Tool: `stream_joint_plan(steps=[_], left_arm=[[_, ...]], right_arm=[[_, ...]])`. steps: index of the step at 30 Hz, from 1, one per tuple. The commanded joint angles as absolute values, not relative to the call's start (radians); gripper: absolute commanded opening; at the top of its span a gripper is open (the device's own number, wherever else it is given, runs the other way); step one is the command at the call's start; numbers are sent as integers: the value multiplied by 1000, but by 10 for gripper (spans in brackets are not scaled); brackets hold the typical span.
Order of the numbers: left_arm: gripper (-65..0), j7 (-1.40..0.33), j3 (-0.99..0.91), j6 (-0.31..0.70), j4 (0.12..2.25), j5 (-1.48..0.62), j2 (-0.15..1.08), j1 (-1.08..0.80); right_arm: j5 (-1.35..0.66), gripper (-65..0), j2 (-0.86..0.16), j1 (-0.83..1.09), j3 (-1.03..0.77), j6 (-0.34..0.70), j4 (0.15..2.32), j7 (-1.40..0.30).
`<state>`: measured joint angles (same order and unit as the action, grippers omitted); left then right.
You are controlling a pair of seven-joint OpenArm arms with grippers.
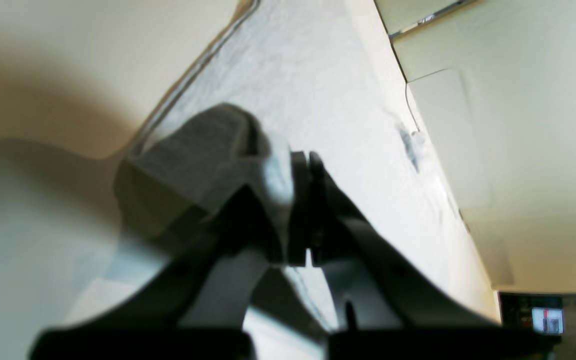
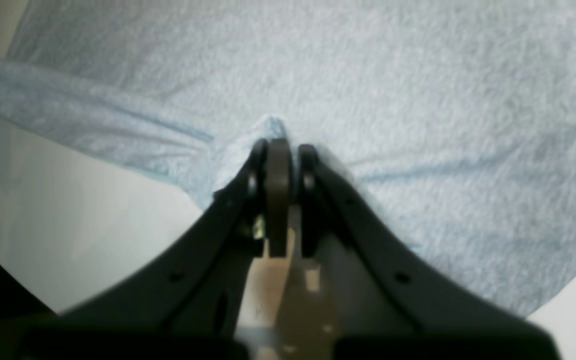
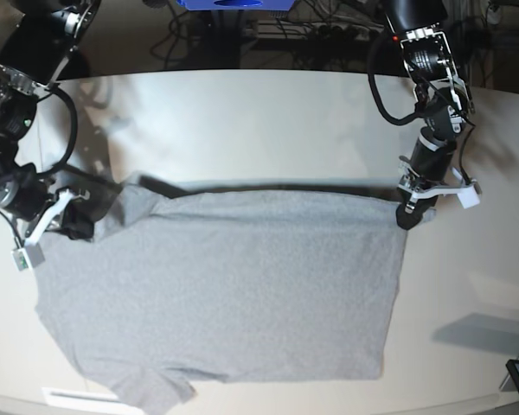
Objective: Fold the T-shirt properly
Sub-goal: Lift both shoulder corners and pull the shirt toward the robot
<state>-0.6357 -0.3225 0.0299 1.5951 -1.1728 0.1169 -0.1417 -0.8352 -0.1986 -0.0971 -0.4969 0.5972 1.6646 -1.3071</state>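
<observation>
Both pincers clamped on T-shirt [image 3: 233, 285] edge: left pincer [image 3: 405, 216], right pincer [image 3: 76, 226]. Risks: thin pinch slipping off; uneven pull skewing fold; fabric dragging on surface [image 3: 242, 121].

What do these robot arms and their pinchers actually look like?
Both arms are black, jointed, with black cables looping beside them. The left arm and right arm each carry a small white block near the wrist. Each gripper, left gripper and right gripper, has two black curved fingers.

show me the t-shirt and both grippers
T-shirt [image 3: 233, 285]: base view, middle of the grey body.
Left gripper [image 3: 406, 213]: base view, fingertips at the shirt's corner.
Right gripper [image 3: 76, 226]: base view, fingertips at the shirt's edge.
</observation>
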Motion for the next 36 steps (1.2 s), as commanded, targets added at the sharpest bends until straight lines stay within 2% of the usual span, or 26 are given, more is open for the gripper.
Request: stream_joint_plan(steps=[1,6,18,27,32,36], left_arm=[[-650,-621,-328,24,1595,-1184,127,-120],[-650,-621,-326,21,1544,-1187,127,-97],[-650,-662,-314,19,1586,-1188,122,-105],[-650,-664,-314,19,1564,-1187,122,-39],[-650,-664,-314,19,1498,-1188,122,15],[-650,-662,-314,19,1475,-1182,125,54]], right_arm=[[-855,-650,-222,-124,-498,598,1662,-1285],[-855,-650,-236,-147,-498,598,1612,-1283],[-860,-650,-257,-211,-499,598,1612,-1294],[-855,-650,-257,-278,-496,596,1596,-1294],[-855,-650,-274,-291,-404,596,1540,-1271],[-855,-650,-280,-292,-334,596,1494,-1190]])
